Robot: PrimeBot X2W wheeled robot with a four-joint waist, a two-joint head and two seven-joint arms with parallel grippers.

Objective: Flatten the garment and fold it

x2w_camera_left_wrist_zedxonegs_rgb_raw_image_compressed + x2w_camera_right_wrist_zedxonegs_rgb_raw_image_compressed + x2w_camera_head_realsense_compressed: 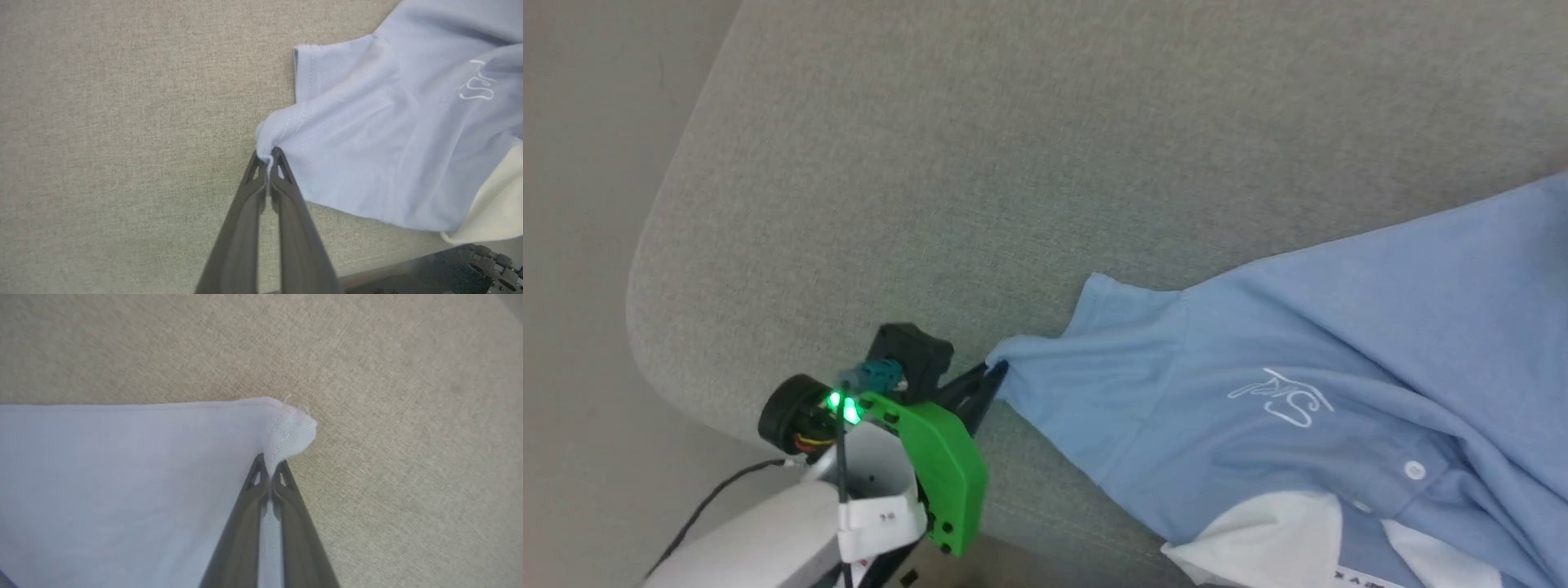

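At the lower left of the head view, the left gripper (995, 372) is pinched tight on the outer tip of the sleeve (1086, 359), its two dark fingers meeting over a small bunch of hem. The hold looks chosen as a pulling point. With the sleeve end drawn toward the rounded end of the bench (890, 163), the cloth between gripper and shoulder can be tensioned and laid flat.

The garment (1339, 310) stretches away to the right of that gripper and lies on the grey bench top. It is front side up, showing the white cursive logo (1282, 398) and a white button (1414, 469), with the white collar (1258, 543) at the near edge. Shallow folds cross the chest, so I judge that flattening is unfinished and folding not begun.

Further right, in the right wrist view, the right gripper (269, 462) is also clamped on cloth. It holds a hemmed corner (292, 428) of the garment that pokes just past its fingertips, while the rest of the fabric spreads leftward in that view over the bench. Which corner this is cannot be told. Two grips at separate points suggest a spread-and-tension move.
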